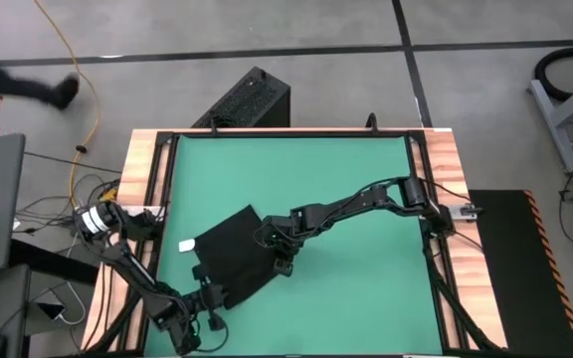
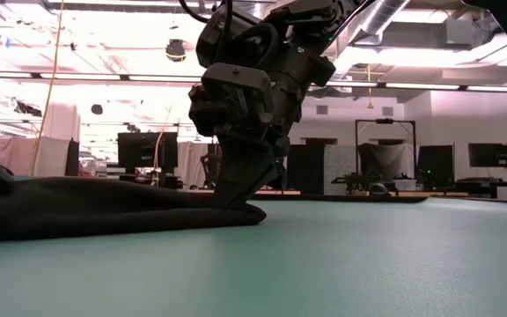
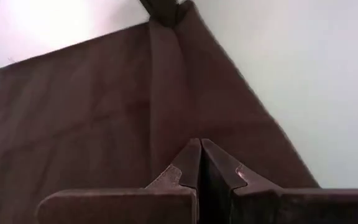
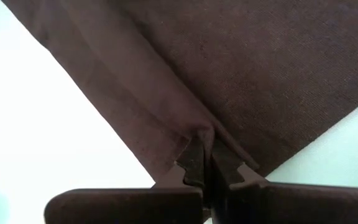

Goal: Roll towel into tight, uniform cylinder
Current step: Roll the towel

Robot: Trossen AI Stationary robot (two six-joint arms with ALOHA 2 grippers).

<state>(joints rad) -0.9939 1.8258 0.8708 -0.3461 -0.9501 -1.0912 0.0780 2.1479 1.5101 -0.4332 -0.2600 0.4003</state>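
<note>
The black towel (image 1: 229,254) lies flat on the green mat (image 1: 346,189) toward its near left, with a small white tag (image 1: 187,244) at its left edge. My right gripper (image 1: 272,246) is shut at the towel's right edge and also shows in the low view (image 2: 236,195). My left gripper (image 1: 207,295) is shut at the towel's near edge. A raised fold runs across the towel between the two grippers, as the left wrist view (image 3: 163,93) shows. My left gripper pinches a raised fold at the towel's near edge (image 3: 194,142) between its two fingers, coming from the table's left side and slanting down. The rest of the towel lies on the mat. My right gripper pinches a fold at the towel's right edge (image 4: 202,132) between its two fingers, slanting down from the table's right. The low view shows the edge (image 2: 240,210) gathered at the fingertips and resting on the mat.
A wooden frame (image 1: 147,179) borders the mat. A black ribbed box (image 1: 252,99) stands on the floor past the far edge. A person's leg (image 1: 28,85) shows at the far left. The mat is bare to the right (image 1: 366,278).
</note>
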